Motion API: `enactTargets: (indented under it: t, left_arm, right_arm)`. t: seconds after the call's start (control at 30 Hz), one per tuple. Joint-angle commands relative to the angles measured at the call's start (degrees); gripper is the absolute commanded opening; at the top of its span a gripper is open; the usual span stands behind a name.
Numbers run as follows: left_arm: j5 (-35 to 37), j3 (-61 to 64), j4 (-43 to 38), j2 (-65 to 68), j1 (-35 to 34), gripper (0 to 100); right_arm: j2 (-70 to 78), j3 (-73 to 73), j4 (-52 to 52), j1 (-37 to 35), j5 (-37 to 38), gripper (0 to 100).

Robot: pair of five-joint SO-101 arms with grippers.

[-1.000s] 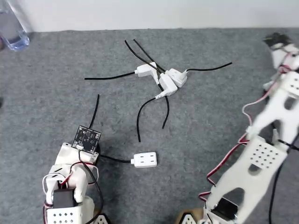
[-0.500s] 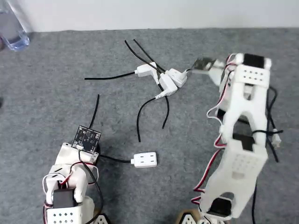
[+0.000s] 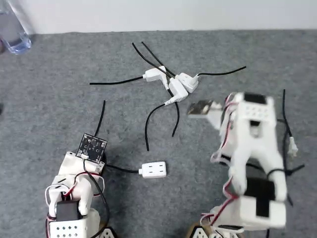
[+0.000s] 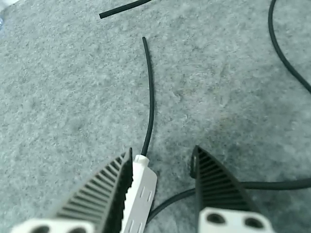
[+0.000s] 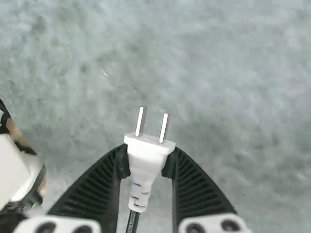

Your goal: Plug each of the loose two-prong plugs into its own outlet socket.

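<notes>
Claw on your right arm (image 5: 146, 162) pinches white plastic two-prong plug (image 5: 148, 143) by its body; left claw (image 4: 161, 158) spread. Likely light, rigid, slick; hold behind prongs.

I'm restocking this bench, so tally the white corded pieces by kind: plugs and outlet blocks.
White plastic two-prong plug held in the right gripper: 1
White plastic plugs on the grey mat: 4
White rectangular outlet blocks: 5
Total: 10
</notes>
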Motion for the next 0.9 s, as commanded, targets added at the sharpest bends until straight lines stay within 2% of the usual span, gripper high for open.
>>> enactTargets:
  t: [0.0, 0.13, 0.3, 0.67, 0.87]
  left_arm:
    - [0.18, -0.31, -1.32, -0.26, -0.26, 19]
    - [0.18, -0.31, -1.32, -0.26, -0.26, 19]
    - [0.18, -0.31, -1.32, -0.26, -0.26, 19]
    - [0.18, -0.31, -1.32, -0.26, -0.26, 19]
    - [0.18, -0.31, -1.32, -0.26, -0.26, 19]
  right_arm:
    - [-10.68, 12.92, -7.34, -3.56, 0.44, 1.0]
    - [-19.47, 24.35, -12.18, -7.16, 0.53, 1.0]
    - [-25.36, 32.35, -17.19, -7.87, 3.08, 1.0]
    - [-25.27, 33.76, -24.40, -7.96, 4.66, 1.0]
    - [-19.12, 34.99, -28.35, -7.43, 4.22, 2.6]
